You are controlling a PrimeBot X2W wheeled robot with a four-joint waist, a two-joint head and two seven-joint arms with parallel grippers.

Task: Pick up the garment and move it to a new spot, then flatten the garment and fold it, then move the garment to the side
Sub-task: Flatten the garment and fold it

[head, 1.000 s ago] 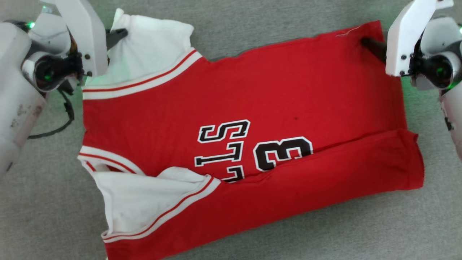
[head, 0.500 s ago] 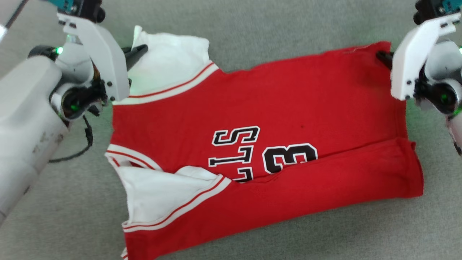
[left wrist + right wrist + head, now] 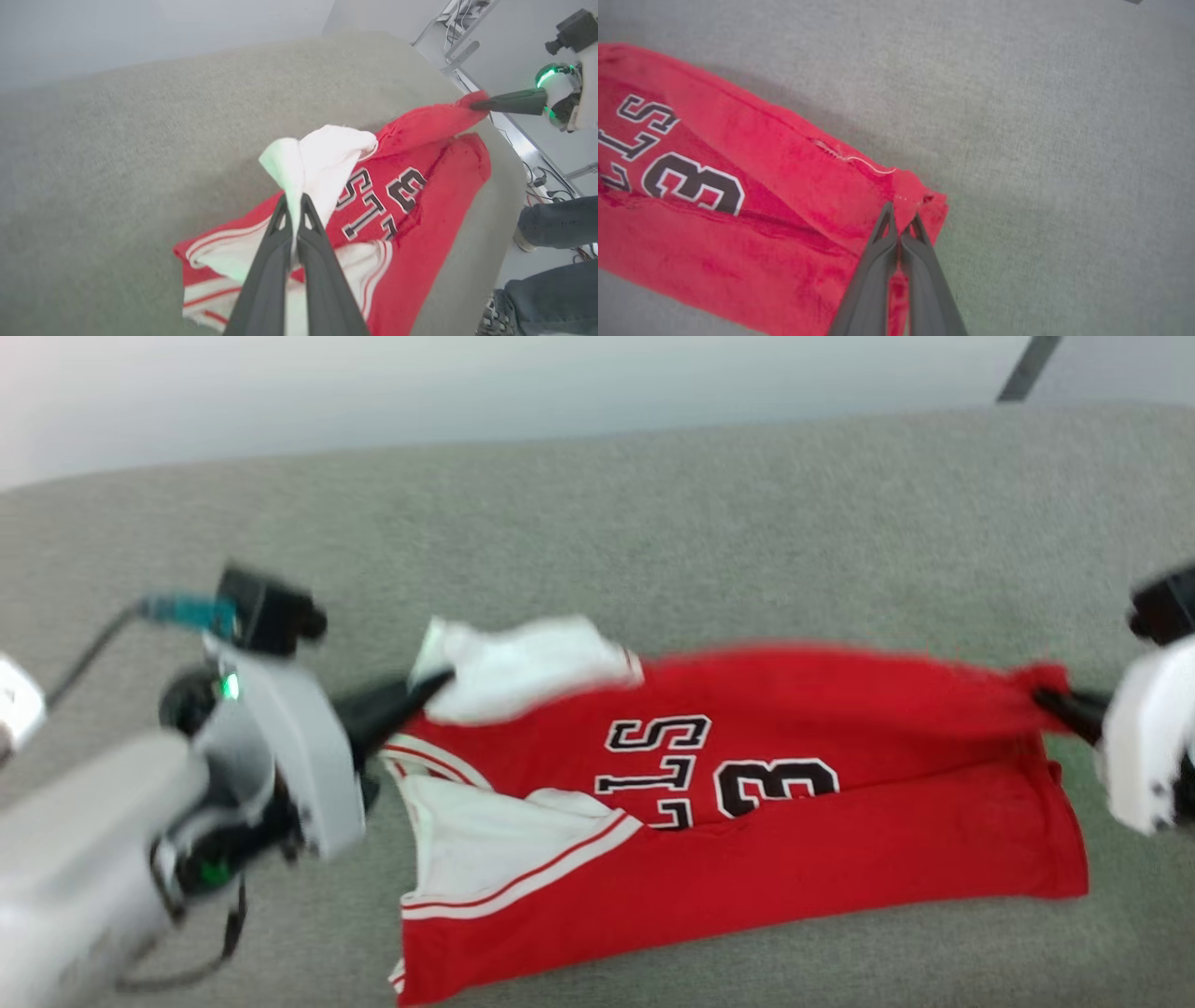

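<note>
A: Where is the garment [image 3: 747, 859] lying?

B: It is stretching across the middle of the head view on the grey fabric surface [image 3: 653, 523]. The red body is running toward the right and the white sleeve ends toward the left. Its upper edge is hanging raised between the two grippers, and the lower part is resting on the surface, folded over.

A: And the arms?

B: The left gripper [image 3: 446, 679] is reaching in from the left of the frame, fingers pointing right. It is clenching the white sleeve at the shirt's upper left corner, and in the left wrist view the white cloth is bunching between its closed fingers. The right gripper [image 3: 1044, 696] is reaching in from the right edge, fingers pointing left. It is pinching the red upper right corner, squeezed between its tips in the right wrist view.

A: Any writing?

B: Black, white-edged letters are showing mid-shirt, turned sideways: "LLS", partly tucked under the fold, beside a large "3".

A: Anything beyond?

B: A person's legs [image 3: 551, 224] in dark trousers are showing at the lower right of the left wrist view.
</note>
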